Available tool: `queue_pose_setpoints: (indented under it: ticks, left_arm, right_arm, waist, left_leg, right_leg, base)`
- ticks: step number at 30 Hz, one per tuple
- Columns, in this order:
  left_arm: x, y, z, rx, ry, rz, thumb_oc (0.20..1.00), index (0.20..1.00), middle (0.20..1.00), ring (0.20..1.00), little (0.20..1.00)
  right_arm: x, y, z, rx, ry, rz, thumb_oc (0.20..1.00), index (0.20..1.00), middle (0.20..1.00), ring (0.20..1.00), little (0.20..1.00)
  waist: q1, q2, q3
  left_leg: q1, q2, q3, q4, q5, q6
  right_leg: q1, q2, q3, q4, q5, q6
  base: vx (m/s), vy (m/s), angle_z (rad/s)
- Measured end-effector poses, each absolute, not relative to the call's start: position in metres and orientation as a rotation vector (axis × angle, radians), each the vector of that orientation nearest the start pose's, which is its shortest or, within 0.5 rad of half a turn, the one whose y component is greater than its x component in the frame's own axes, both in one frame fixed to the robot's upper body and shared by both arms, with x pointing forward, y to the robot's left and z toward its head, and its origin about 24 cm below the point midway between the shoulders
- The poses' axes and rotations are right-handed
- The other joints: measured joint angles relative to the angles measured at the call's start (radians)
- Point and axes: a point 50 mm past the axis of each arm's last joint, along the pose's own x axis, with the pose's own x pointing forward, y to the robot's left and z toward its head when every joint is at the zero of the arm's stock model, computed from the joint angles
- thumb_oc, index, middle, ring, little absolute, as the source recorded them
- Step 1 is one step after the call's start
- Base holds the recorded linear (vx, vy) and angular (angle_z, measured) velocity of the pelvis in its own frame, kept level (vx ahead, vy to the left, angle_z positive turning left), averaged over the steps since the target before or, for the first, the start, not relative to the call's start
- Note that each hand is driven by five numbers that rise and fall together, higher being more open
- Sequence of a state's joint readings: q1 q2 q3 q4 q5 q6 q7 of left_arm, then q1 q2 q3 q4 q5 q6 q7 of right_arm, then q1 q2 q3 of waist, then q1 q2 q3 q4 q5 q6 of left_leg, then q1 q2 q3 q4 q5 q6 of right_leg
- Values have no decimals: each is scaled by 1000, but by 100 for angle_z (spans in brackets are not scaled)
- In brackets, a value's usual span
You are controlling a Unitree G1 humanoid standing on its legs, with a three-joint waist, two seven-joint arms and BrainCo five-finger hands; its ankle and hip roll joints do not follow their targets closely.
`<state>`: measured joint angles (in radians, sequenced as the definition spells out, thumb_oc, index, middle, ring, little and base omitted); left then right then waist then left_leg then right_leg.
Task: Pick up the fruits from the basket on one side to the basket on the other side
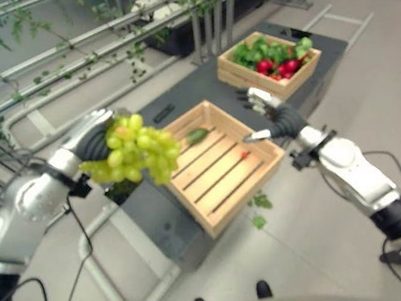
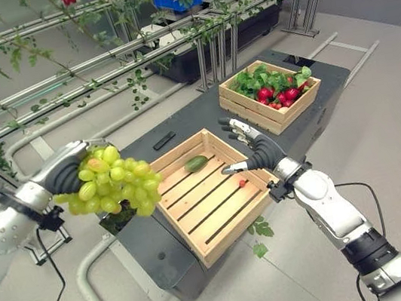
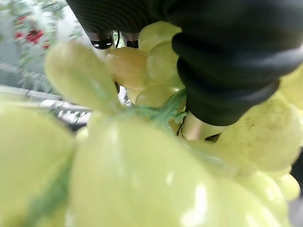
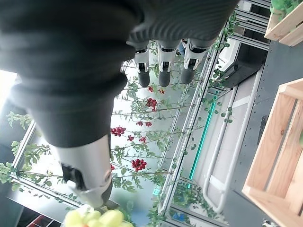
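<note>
My left hand is shut on a big bunch of green grapes and holds it in the air just left of the near wooden crate. In the left wrist view the grapes press close under the hand's dark cover. The near crate holds one green oval fruit and a small red fruit. A far crate is packed with leafy greens and red fruits. My right hand hovers open over the near crate's right rim, its fingers straight and holding nothing.
Both crates stand on a dark table with a small black object on it. Metal trellis rails with vines and red berries run behind. A bent pipe frame lies on the floor at the table's left.
</note>
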<state>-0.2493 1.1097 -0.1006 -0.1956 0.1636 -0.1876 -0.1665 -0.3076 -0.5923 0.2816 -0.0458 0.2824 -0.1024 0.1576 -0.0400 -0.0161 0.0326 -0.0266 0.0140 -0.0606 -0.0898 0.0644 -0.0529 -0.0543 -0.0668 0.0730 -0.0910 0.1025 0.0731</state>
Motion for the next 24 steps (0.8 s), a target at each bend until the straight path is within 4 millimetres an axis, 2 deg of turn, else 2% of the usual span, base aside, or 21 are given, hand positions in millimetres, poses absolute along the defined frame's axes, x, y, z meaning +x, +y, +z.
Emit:
queue_pose_setpoints:
  ticks: [9,15,20,24]
  left_arm:
    - [267,209,217,1442,-536,-435,200,200,200,200,200]
    - [272,196,208,1493,-551,-483,200,200,200,200,200]
    - [274,176,204,1536,-615,-551,200,200,200,200,200]
    - [275,164,208,1538,-680,-565,200,200,200,200,200]
  right_arm:
    - [277,-168,96,-369,-176,440,1000,1000,1000,1000,1000]
    - [271,-164,72,-388,-90,433,1000,1000,1000,1000,1000]
    - [277,-149,59,-400,-40,471,1000,1000,1000,1000,1000]
    - [284,-128,62,-398,-58,534,1000,1000,1000,1000,1000]
  waist:
    - [-6,21,-17]
    - [-18,33,-26]
    - [-21,48,-34]
    - [-24,60,-41]
  left_leg:
    - [15,1,-4,-5,-5,-4]
    - [14,1,-6,-4,-5,-4]
    - [13,1,-7,-4,-4,-3]
    - [13,1,-6,0,-3,-3]
  right_leg:
    - [15,0,0,0,-6,-1]
    - [14,1,0,0,-9,2]
    - [13,1,-1,0,-9,2]
    - [13,2,0,0,-6,-2]
  base:
    - [0,0,0]
    - [0,0,0]
    - [0,0,0]
    - [0,0,0]
